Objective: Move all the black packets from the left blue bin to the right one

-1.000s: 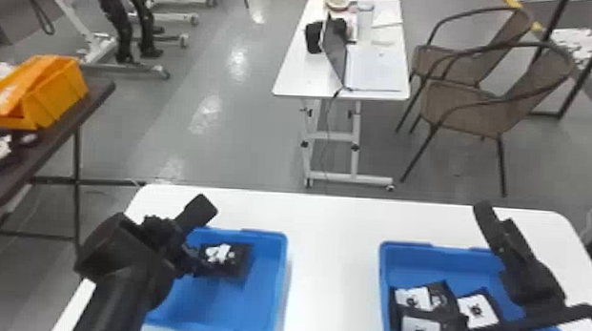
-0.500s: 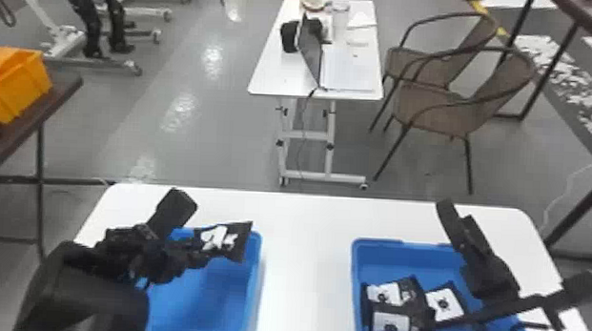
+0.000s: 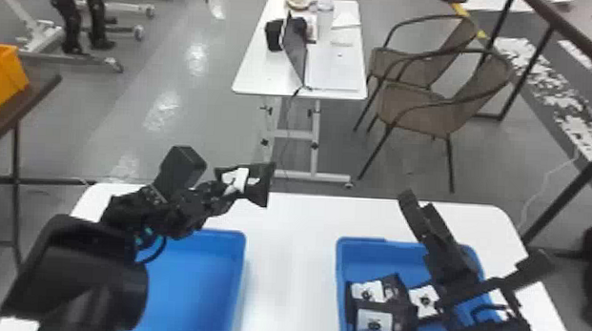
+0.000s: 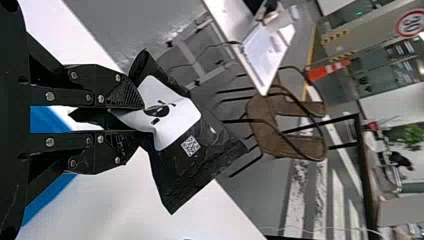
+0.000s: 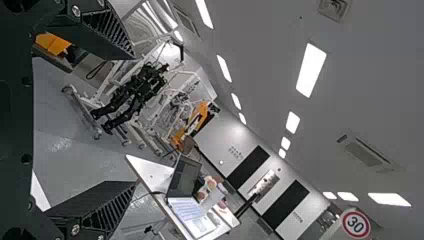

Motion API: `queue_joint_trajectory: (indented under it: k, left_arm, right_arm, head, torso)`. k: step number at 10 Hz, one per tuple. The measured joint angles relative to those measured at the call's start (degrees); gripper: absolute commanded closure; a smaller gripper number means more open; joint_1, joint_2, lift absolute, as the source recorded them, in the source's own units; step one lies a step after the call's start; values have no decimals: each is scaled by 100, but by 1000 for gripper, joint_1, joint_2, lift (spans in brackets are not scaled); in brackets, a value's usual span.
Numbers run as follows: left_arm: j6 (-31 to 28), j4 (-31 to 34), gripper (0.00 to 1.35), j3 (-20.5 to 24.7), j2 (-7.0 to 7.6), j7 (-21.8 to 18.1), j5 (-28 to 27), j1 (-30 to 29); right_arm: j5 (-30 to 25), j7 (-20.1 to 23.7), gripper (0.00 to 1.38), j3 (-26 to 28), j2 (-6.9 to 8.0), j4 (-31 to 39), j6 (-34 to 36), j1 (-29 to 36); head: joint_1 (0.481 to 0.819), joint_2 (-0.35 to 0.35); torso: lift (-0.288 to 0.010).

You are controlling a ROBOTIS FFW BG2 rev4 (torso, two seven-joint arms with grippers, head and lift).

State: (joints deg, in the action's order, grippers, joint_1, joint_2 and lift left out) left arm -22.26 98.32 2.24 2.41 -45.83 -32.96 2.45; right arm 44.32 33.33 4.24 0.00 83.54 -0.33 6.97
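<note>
Grey floor (image 3: 85,153) stretches behind the white counter (image 3: 290,224), with its left blue bin (image 3: 189,287) and right blue bin (image 3: 381,257). The right wrist view shows ceiling lights (image 5: 311,70); the left wrist view, an orange cone (image 4: 327,70). The right gripper (image 3: 472,232), jaws wide, slants above more packets (image 3: 374,323) in the right blue bin; the left gripper (image 3: 226,189) tilts upward, jaws pinching a black packet (image 3: 256,185).

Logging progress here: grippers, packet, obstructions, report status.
Black left gripper shut on raised black packet, white label. Black right gripper open, empty, over right blue plastic bin, possibly in the way.
</note>
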Motion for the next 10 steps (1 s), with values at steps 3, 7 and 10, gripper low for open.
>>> queue_joint_trajectory:
  k: [3, 7, 10]
  left_arm:
    - [639, -355, 990, -502, -7, 389, 1318, 493]
    - [732, -840, 990, -1214, 29, 387, 1939, 917]
    - [714, -1154, 990, -1400, 29, 316, 2018, 1081]
  right_arm:
    - [-326, 88, 117, -169, 0, -28, 87, -198]
    - [-540, 86, 111, -346, 0, -60, -256, -555]
    - [-558, 86, 117, -610, 0, -129, -266, -789]
  head:
    - [695, -49]
    - [695, -110]
    - [691, -102]
  torso:
    - [0]
    - [0]
    - [0]
